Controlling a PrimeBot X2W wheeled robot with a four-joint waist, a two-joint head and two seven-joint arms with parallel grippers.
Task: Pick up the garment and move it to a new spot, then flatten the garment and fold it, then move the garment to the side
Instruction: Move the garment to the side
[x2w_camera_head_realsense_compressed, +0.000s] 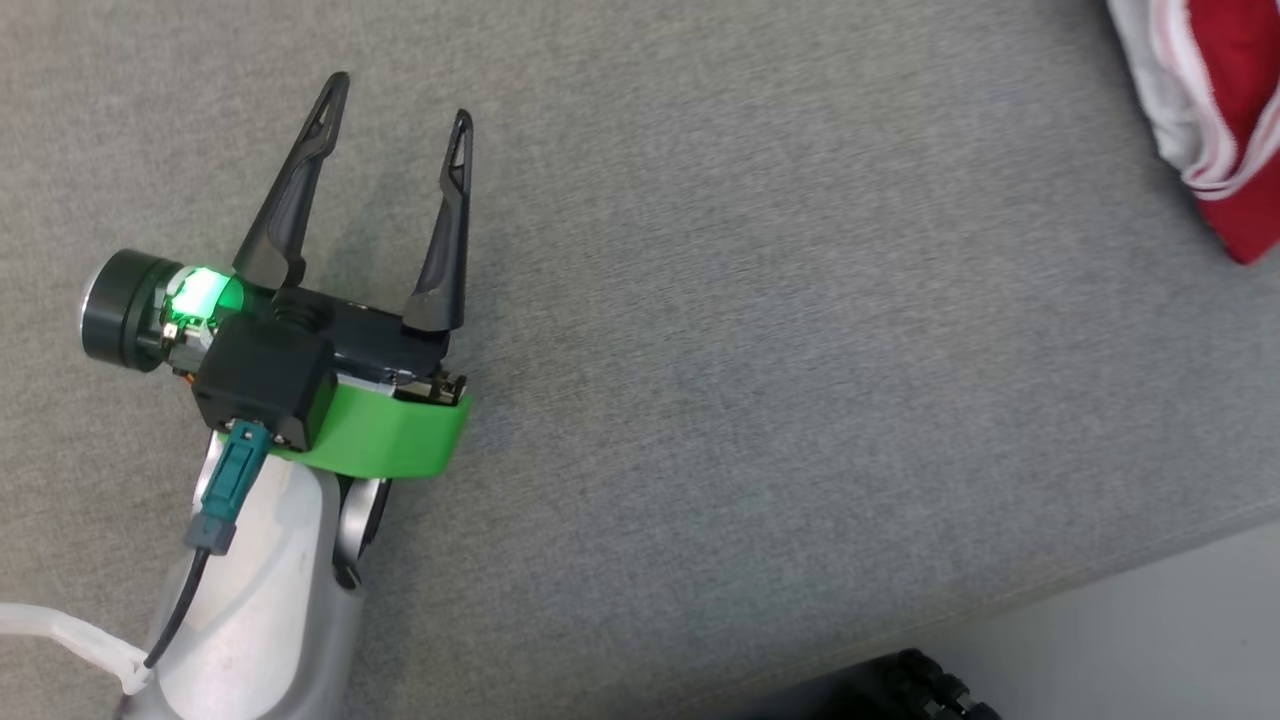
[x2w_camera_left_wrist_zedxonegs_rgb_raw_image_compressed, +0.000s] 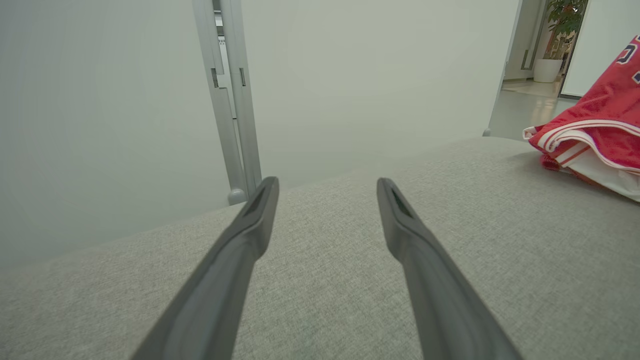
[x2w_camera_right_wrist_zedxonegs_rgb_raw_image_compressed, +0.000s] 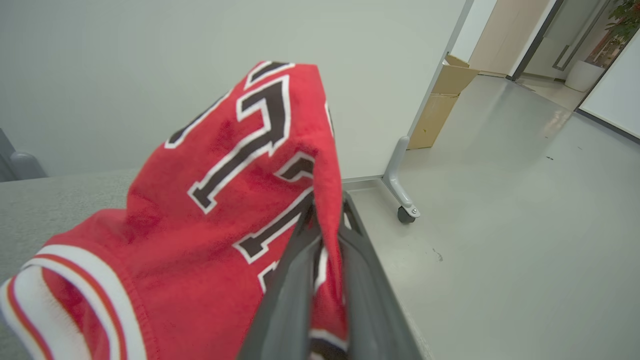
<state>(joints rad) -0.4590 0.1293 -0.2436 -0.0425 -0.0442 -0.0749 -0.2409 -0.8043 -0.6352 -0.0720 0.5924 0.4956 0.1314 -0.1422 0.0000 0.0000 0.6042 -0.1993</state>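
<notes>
Left claw (x2w_camera_head_realsense_compressed: 400, 100): wide open and holding nothing, its two dark fingers spread above the grey fabric surface (x2w_camera_head_realsense_compressed: 750, 350) in the left half of the head view.
Right claw (x2w_camera_right_wrist_zedxonegs_rgb_raw_image_compressed: 327, 207): closed tight on a fold of the garment (x2w_camera_right_wrist_zedxonegs_rgb_raw_image_compressed: 225, 200), with red cloth pinched between its fingers at bottom centre of the right wrist view.
Garment: a red jersey with white-and-red striped trim. It drapes from the right claw toward the lower left. In the head view it sits in the upper right corner, cut off by the frame edge and well apart from the left claw.
Writing: black figures outlined in white on the red cloth, one perhaps a 7; folds hide the rest.
Box (x2w_camera_right_wrist_zedxonegs_rgb_raw_image_compressed: 445, 100): brown cardboard with its flaps up, on the floor (x2w_camera_right_wrist_zedxonegs_rgb_raw_image_compressed: 525, 225) behind a white panel (x2w_camera_right_wrist_zedxonegs_rgb_raw_image_compressed: 350, 75), upper right of the right wrist view. Its inside is hidden.
Pot (x2w_camera_left_wrist_zedxonegs_rgb_raw_image_compressed: 546, 70): white, holding a green plant (x2w_camera_left_wrist_zedxonegs_rgb_raw_image_compressed: 565, 20), upper right of the left wrist view.
Hard to make out: a dark shape (x2w_camera_head_realsense_compressed: 900, 690) cut off at the bottom edge of the head view.
</notes>
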